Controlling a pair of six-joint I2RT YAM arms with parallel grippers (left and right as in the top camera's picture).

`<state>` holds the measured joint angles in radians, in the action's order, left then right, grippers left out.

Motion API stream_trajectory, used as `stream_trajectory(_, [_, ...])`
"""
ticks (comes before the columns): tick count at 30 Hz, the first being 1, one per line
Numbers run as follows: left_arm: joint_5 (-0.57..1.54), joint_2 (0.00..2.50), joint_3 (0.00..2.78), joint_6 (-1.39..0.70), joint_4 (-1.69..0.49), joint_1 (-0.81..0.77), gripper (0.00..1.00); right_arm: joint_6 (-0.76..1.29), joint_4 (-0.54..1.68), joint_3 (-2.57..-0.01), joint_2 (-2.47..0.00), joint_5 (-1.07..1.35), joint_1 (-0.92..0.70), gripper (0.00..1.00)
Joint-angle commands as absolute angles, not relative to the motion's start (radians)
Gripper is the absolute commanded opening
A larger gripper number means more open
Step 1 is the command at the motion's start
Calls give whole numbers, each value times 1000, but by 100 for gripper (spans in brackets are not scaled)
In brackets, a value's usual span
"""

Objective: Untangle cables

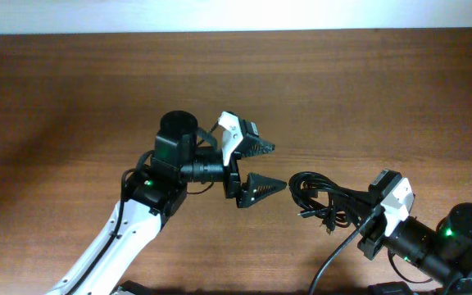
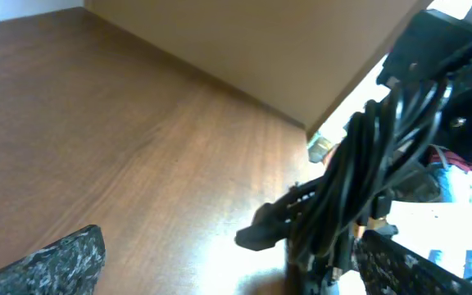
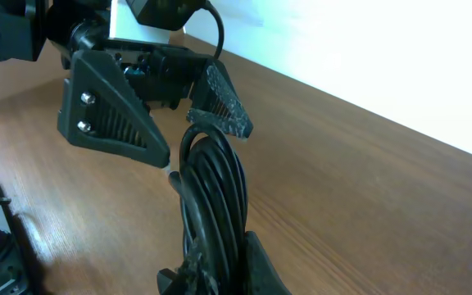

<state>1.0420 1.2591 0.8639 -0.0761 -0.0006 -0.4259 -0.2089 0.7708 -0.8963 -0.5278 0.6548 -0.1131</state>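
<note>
nearest your right wrist camera, the right gripper [image 3: 216,274] has its two fingers pinched together on the cables [image 3: 214,184], a bunch of thin black cords that rises out of the jaws as a tight loop. from overhead you can see that bunch [image 1: 322,197] running from the gripper's tip out over the brown wooden table [image 1: 97,98], with a few loose ends trailing off the side of the cables towards the table's near edge. a dark plug [image 2: 256,235] sticks out low on the bundle in the left wrist view. on the far side of the cables from your right gripper, the left gripper [image 1: 262,168] stands wide open and holds nothing. one of its ribbed fingers [image 1: 260,187] points at the loop's end and sits just beside it. you cannot tell whether they touch. the other finger is set well apart from the cables.
</note>
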Motion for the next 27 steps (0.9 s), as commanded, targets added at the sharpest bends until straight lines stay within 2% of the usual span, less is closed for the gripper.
stream_trajectory(1, [1112,1254,870,-90,-2,-423,99,-206,752,-902,-529,689,-118,4])
stream_trajectory(10, [1130,1254,870,-113,-2,-423,99,-236,736,-902,-529,832,-118,4])
stream_trajectory(11, [1131,1254,870,-113,-2,-423,95,-236,737,-902,-529,836,-118,4])
stream_trajectory(12, [1140,1254,870,-112,-1,-424,84,-237,737,-902,-529,836,-118,4])
stream_trajectory(13, [1161,1254,870,-112,2,-425,66,-237,737,-902,-529,836,-118,4])
stream_trajectory(14, [1187,1254,870,-112,13,-430,57,-237,736,-902,-529,844,-118,4])
stream_trajectory(15, [1193,1254,870,-112,28,-445,56,-250,737,-902,-529,881,-118,4])
stream_trajectory(19, [1193,1254,870,-112,115,-529,62,-258,736,-902,-529,913,-118,4])
stream_trajectory(24, [1193,1254,870,-112,123,-567,52,-258,736,-902,-529,914,-118,4])
stream_trajectory(25, [1193,1254,870,-112,123,-571,45,-258,736,-902,-529,913,-118,4])
stream_trajectory(26, [1191,1254,870,-112,123,-572,25,-258,736,-902,-529,913,-118,4])
stream_trajectory(27, [1189,1254,870,-112,123,-572,0,-258,736,-902,-529,912,-118,4])
